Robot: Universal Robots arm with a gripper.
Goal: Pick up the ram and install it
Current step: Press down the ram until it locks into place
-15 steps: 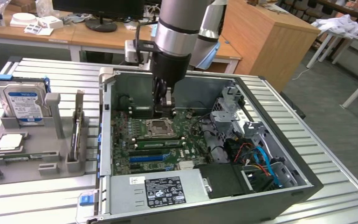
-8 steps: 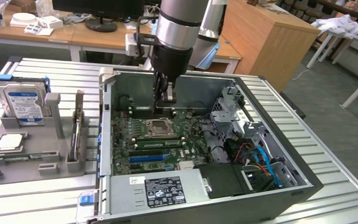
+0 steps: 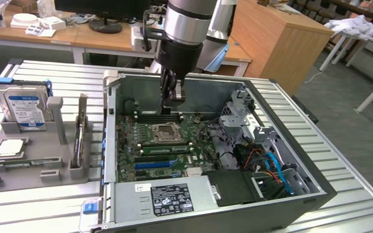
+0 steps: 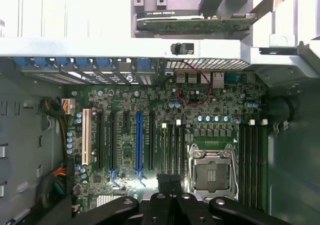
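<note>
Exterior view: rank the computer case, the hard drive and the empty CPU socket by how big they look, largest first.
1. Computer case, by far the largest.
2. Hard drive, standing in its grey holder.
3. CPU socket, smallest, though it lies deeper inside the case, so the gap is unsure.

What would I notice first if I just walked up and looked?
Probably the big silver robot arm reaching down into the open computer case, with its hand shut just above the green board inside. On the grey rack to the exterior view's left stands a shiny hard drive with a blue label.
</note>
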